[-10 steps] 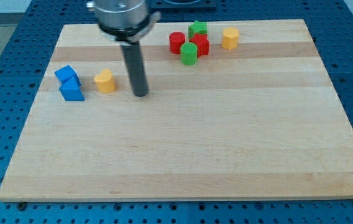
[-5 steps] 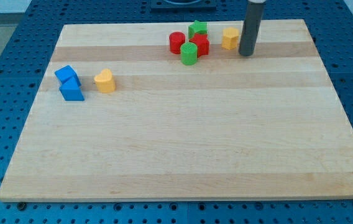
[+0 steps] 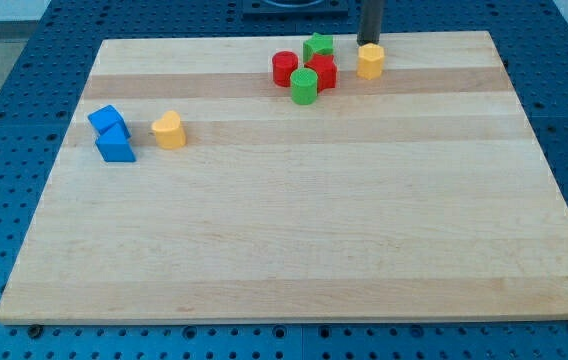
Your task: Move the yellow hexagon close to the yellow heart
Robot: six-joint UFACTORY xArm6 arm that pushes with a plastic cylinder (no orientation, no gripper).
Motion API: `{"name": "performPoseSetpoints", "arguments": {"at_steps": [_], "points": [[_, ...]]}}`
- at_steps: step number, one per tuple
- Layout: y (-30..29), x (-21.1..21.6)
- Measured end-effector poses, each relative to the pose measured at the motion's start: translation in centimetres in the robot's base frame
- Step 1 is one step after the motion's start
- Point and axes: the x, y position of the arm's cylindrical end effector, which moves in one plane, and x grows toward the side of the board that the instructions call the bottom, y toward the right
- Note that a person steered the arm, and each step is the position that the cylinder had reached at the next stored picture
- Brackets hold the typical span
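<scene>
The yellow hexagon (image 3: 370, 61) sits near the board's top edge, right of centre. The yellow heart (image 3: 169, 130) lies far off at the view's left. My tip (image 3: 369, 43) stands just behind the hexagon, at its top side, touching or almost touching it. The rod rises out of the view's top.
A cluster lies just left of the hexagon: a red cylinder (image 3: 284, 68), a green star (image 3: 317, 45), a red block (image 3: 323, 71) and a green cylinder (image 3: 304, 86). Two blue blocks (image 3: 111, 133) lie left of the heart. The wooden board (image 3: 304, 220) rests on a blue pegboard.
The rod crossed from near the heart to the hexagon's right side, then moved up and left to stand behind the hexagon. No block has visibly moved.
</scene>
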Motion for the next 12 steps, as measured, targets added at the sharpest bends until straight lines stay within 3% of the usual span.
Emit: {"name": "performPoseSetpoints", "arguments": {"at_steps": [9, 12], "points": [[1.8, 11.4], [-2.7, 12.4]]}}
